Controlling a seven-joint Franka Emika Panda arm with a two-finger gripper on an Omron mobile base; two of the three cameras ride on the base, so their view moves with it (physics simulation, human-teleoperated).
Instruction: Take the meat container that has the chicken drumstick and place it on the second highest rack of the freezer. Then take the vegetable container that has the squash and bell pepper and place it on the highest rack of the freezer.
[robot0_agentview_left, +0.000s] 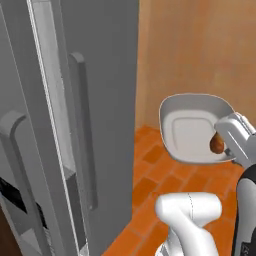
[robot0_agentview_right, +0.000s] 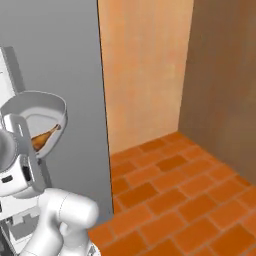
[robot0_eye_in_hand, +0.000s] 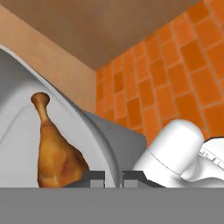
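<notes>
My gripper (robot0_eye_in_hand: 113, 177) is shut on the rim of the grey meat container (robot0_agentview_left: 192, 125), which hangs in the air tilted steeply on its side. The chicken drumstick (robot0_eye_in_hand: 54, 148) lies inside against the low wall, bone end pointing away from my fingers. It shows beside my hand as the drumstick (robot0_agentview_left: 216, 144) in the left base view, and in the container (robot0_agentview_right: 45, 112) in the right base view. The grey-steel freezer (robot0_agentview_left: 107, 90) stands just left of the container. Its racks, the vegetable container, the squash and the bell pepper are out of view.
A long vertical handle (robot0_agentview_left: 82, 125) runs down the freezer front, with another handle (robot0_agentview_left: 15, 150) nearer me. Orange floor tiles (robot0_agentview_right: 175, 200) lie to the right, bounded by a tan wall (robot0_agentview_right: 145, 70) and a dark wood panel (robot0_agentview_right: 225, 75).
</notes>
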